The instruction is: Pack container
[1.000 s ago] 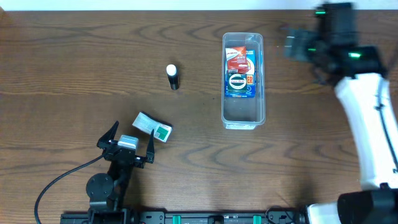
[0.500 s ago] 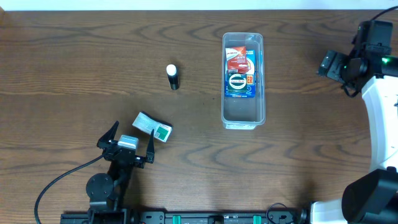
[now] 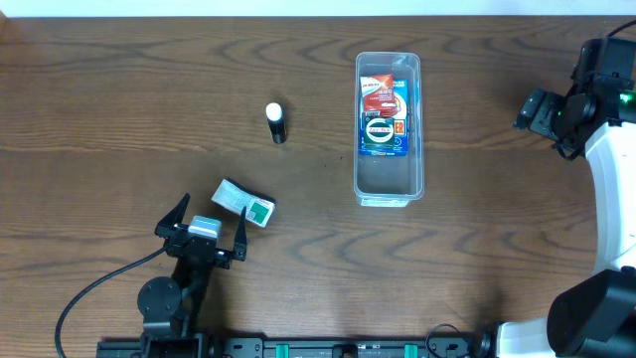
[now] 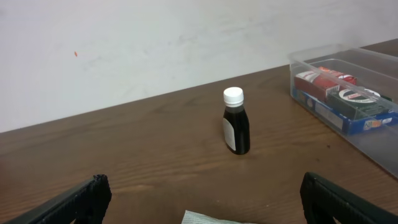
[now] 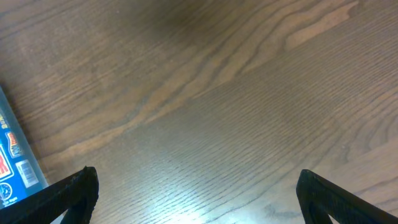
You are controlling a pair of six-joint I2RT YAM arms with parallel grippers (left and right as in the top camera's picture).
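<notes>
The container [image 3: 389, 189] is a clear, long plastic bin right of centre on the table. A blue and red package [image 3: 385, 114] lies in its far half. A small dark bottle with a white cap [image 3: 276, 122] stands upright left of it. A white and green small box [image 3: 244, 203] lies just beyond my left gripper [image 3: 206, 227], which is open and empty. The left wrist view shows the bottle [image 4: 236, 122], the container [image 4: 380, 151] and the box's edge [image 4: 211, 218]. My right gripper [image 3: 542, 111] is open and empty, right of the container, above bare wood [image 5: 199, 193].
The table is dark wood. A white wall runs along the far edge [image 4: 155, 43]. The right arm's white link [image 3: 611, 189] hangs over the right side. A cable [image 3: 89, 288] trails from the left gripper to the front.
The right arm has swung away from the container's far right corner towards the right edge of the table. The left arm and all objects have not moved.
</notes>
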